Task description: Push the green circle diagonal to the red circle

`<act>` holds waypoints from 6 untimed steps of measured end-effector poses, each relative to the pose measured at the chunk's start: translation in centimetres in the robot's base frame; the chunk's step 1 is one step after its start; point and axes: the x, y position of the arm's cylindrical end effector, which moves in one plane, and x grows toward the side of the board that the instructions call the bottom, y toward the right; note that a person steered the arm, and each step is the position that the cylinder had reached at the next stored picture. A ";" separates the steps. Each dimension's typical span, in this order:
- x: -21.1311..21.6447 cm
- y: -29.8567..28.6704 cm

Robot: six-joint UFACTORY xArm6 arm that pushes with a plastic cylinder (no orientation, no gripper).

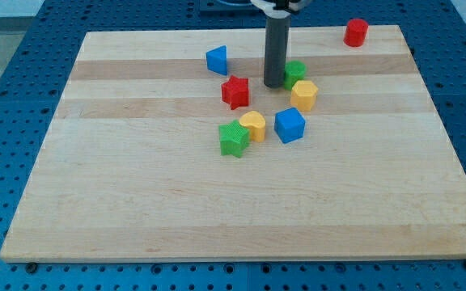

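- Green circle (pixel 296 72) sits upper-middle of the board, touching or just beside the yellow block (pixel 304 94) below it.
- Tip (pixel 273 84) is hard against its left side; the rod has no jaws to report.
- Red circle (pixel 356 32) sits top-right corner, well apart.
- Judged early: most of the push up-right remains.
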 end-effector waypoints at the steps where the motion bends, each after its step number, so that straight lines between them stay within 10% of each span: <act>1: 0.3 1.9; 6: -3.7 6.1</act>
